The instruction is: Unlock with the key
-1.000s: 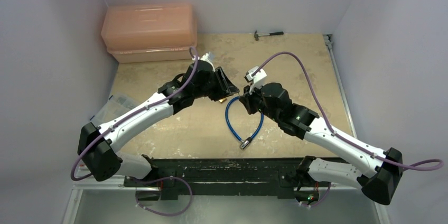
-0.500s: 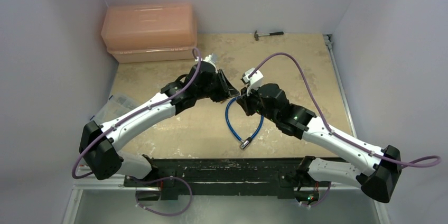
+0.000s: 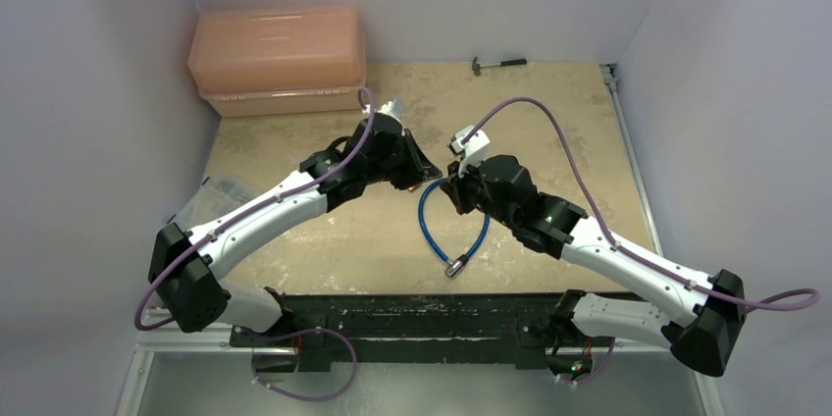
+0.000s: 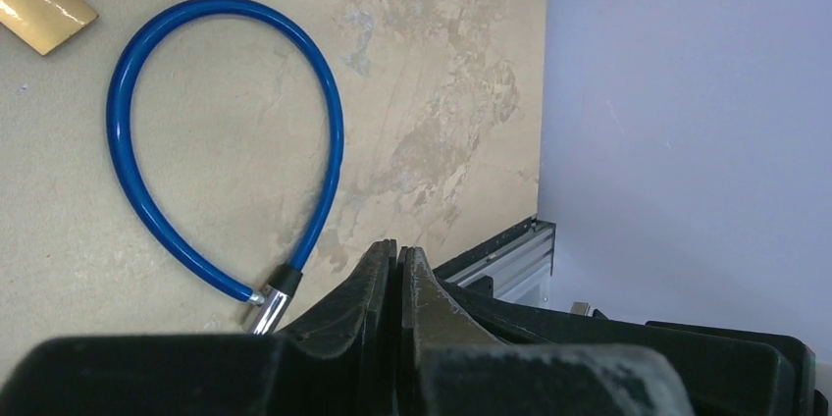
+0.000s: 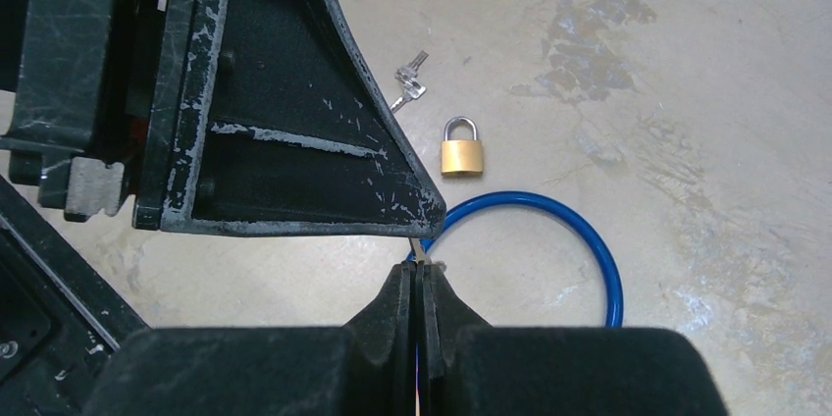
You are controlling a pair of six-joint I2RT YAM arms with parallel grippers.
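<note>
the tan table [image 3: 549, 122] is boxed in by pale walls [image 3: 706, 92] on the left, far and right sides. a small brass padlock [image 5: 461, 149] lies near its middle. bare tabletop runs right of the padlock and beyond it. an orange box [image 3: 280, 53] fills the far left corner, and a hammer [image 3: 498, 63] lies at the far edge. a blue cable [image 4: 338, 136] loops on the near side of the padlock. the key [image 5: 410, 82] is held up between the two grippers' tips; other keys lie flat just up and left of the padlock, near it but apart. the left gripper [image 4: 398, 264], fingers pressed together with the key between them, hangs left of the padlock, beside the other keys. the right gripper [image 5: 420, 284], also pinched closed, sits nearer than the padlock. the pale sliver at its tips is the key.
</note>
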